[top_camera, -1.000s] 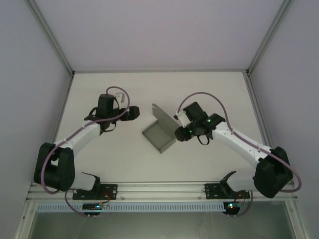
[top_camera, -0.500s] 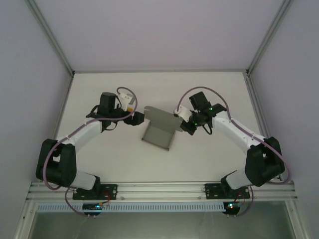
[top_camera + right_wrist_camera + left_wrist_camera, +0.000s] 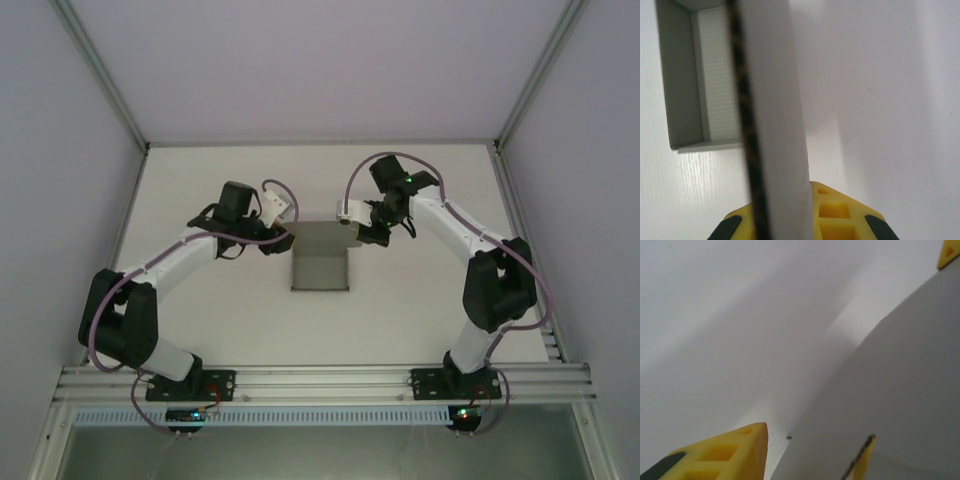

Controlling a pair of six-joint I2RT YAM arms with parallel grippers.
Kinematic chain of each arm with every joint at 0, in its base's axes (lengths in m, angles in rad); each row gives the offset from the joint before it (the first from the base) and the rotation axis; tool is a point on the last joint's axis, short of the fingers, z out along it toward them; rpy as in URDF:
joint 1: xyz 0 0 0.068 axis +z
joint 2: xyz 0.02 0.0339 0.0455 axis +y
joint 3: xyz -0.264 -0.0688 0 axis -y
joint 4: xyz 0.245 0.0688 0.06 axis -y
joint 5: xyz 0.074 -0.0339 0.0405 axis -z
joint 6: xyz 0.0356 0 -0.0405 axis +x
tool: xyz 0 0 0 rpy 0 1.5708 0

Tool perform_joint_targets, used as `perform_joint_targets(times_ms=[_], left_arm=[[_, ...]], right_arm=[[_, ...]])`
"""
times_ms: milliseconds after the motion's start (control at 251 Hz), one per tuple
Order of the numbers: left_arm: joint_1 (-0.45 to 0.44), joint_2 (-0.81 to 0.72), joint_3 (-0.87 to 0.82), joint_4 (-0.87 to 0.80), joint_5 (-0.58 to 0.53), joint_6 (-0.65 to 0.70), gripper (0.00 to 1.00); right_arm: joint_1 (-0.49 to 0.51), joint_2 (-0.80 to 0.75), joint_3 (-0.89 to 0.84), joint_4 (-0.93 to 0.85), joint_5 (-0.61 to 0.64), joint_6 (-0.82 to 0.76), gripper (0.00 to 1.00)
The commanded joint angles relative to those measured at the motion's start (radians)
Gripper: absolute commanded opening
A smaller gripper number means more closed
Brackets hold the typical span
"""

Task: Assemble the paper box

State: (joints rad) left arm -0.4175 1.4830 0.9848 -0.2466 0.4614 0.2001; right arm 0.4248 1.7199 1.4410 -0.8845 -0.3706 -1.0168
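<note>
My right gripper [image 3: 354, 224] clamped on paper box [image 3: 320, 265] from right; left gripper [image 3: 286, 241] at its left side, grip unclear. Box skewed earlier, now square.

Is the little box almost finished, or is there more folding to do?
Partway. The paper box already has its tray walls standing. The right fingers pinch its upright lid flap, and the left fingers are up against the same card. The lid is not yet folded shut.

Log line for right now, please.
right gripper: shut on box flap | left gripper: open at flap | box: on table, flap raised
</note>
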Motion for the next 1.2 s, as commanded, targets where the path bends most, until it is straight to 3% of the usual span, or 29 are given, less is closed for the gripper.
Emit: perform_joint_targets(times_ms=[0,100,168,231,363,567,647,714,782,978,1197], left_arm=[[-0.001,-0.002,0.033,-0.02,-0.052,0.015,0.44],[-0.006,0.006,0.045,-0.026,-0.052,0.01,0.36],[-0.013,0.01,0.049,-0.032,-0.065,0.01,0.21],[-0.018,0.009,0.044,-0.01,-0.108,-0.02,0.0],[-0.032,0.002,0.039,0.067,-0.15,-0.102,0.0],[-0.098,0.034,0.027,0.267,-0.33,-0.313,0.0],[-0.137,0.076,0.054,0.288,-0.394,-0.383,0.0],[-0.166,0.122,0.089,0.295,-0.437,-0.422,0.0],[-0.182,0.177,0.133,0.308,-0.491,-0.507,0.0],[-0.19,0.305,0.24,0.331,-0.496,-0.672,0.0],[-0.202,0.35,0.232,0.366,-0.449,-0.676,0.0]], right_arm=[[-0.003,-0.003,0.03,-0.073,0.004,-0.051,0.0],[-0.003,-0.005,0.03,-0.069,0.014,-0.036,0.0],[-0.006,-0.005,0.03,-0.067,0.018,-0.019,0.0],[-0.007,-0.002,0.035,-0.063,0.026,0.003,0.0],[-0.003,-0.004,0.04,0.052,0.078,0.168,0.0],[0.037,-0.002,0.04,0.357,0.234,0.833,0.0],[0.076,0.008,0.027,0.436,0.3,1.01,0.0],[0.115,0.019,0.025,0.479,0.429,1.129,0.0],[0.147,0.037,0.027,0.519,0.511,1.211,0.0],[0.179,0.107,0.027,0.602,0.515,1.342,0.0],[0.18,0.144,-0.008,0.685,0.499,1.449,0.0]])
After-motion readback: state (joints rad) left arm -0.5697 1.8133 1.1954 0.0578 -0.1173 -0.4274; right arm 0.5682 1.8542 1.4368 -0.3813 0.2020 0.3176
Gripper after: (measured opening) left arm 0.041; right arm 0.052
